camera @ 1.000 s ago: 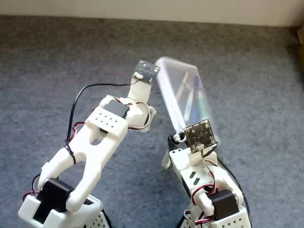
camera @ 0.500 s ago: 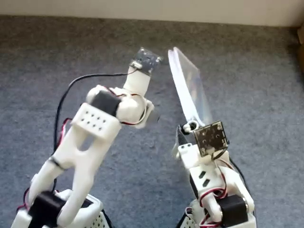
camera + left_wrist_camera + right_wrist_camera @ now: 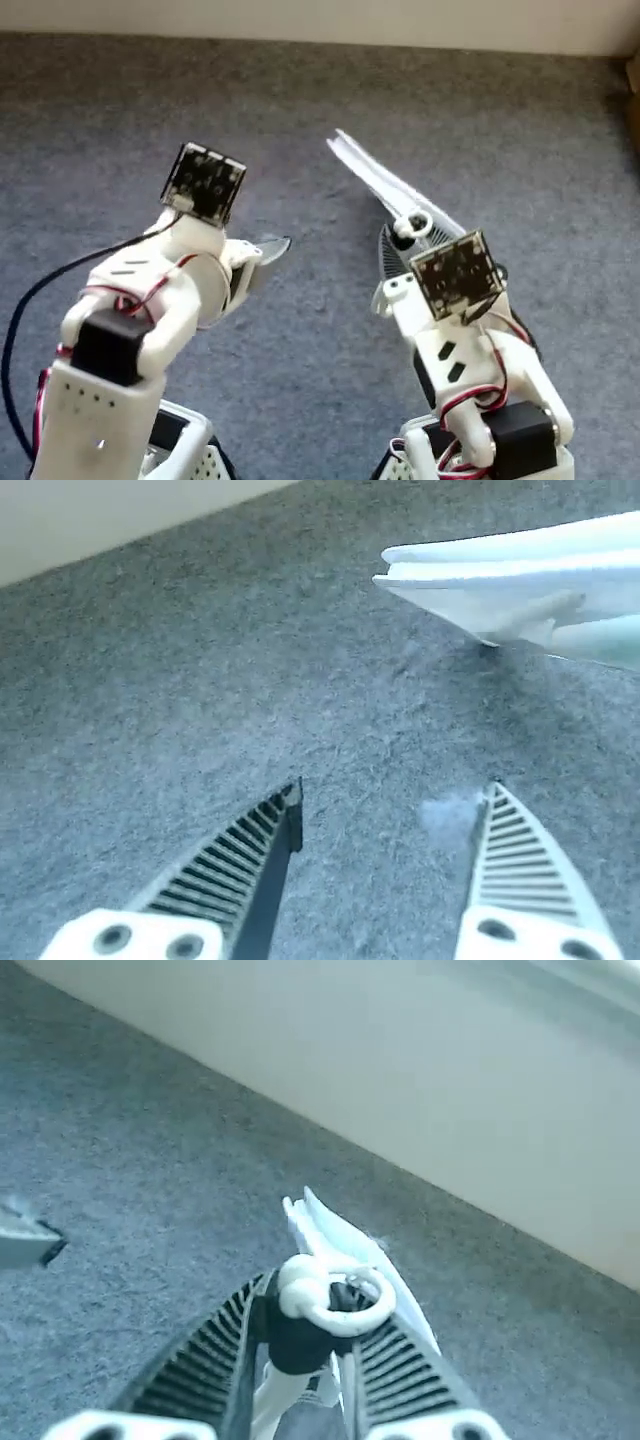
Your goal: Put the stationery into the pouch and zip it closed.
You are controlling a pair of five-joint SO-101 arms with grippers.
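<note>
The translucent white pouch (image 3: 375, 178) hangs edge-on above the grey carpet, one end raised. My right gripper (image 3: 402, 238) is shut on that end, at the white ring of the zip pull (image 3: 330, 1295), with the black slider between its fingers (image 3: 225, 1345). From the right wrist view the pouch (image 3: 335, 1235) tapers away beyond the ring. What is inside it is hidden. My left gripper (image 3: 262, 258) is open, with nothing in it, apart from the pouch on its right. Its two ribbed fingers (image 3: 255, 845) frame bare carpet, with the pouch (image 3: 520, 575) farther off.
Grey carpet (image 3: 120, 120) covers the table, with a pale wall (image 3: 300, 18) along the far edge. Both arm bases stand at the near edge. A left fingertip (image 3: 25, 1242) shows at the side of the right wrist view.
The left arm has pulled back from the pouch toward its base. The right gripper has raised its end of the pouch, which has turned from broadside to edge-on.
</note>
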